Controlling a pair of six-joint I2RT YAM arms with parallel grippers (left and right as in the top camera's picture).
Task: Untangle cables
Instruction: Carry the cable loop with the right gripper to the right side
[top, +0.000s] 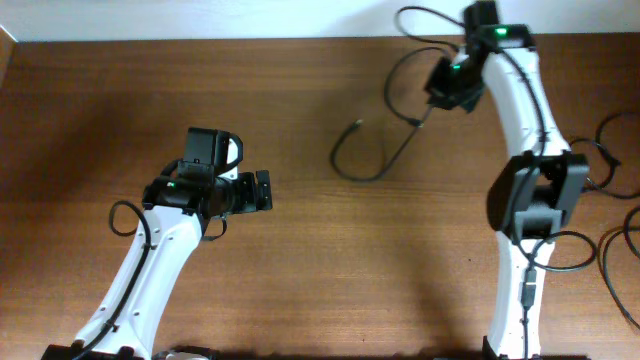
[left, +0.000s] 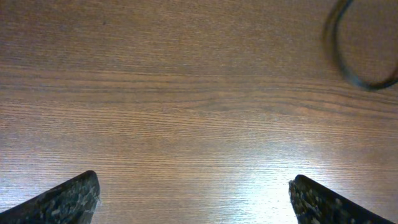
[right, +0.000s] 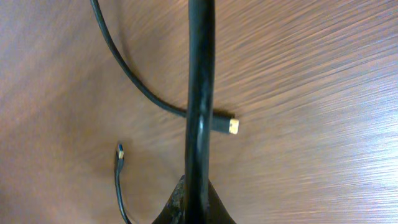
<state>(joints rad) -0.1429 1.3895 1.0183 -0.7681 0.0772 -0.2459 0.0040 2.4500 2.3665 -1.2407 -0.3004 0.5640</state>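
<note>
Two arms reach over the wooden tabletop. The left tool is released, fingers far apart. The right tool, at the far side, grasps one of the black cables; a gold-tipped plug shows beside it.

Overhead looked straight down from far, covering the whole tabletop and both arms. Left wrist looked down close past left end effector, sharing the cables loop with overhead. Right wrist sat very close above the wood.
</note>
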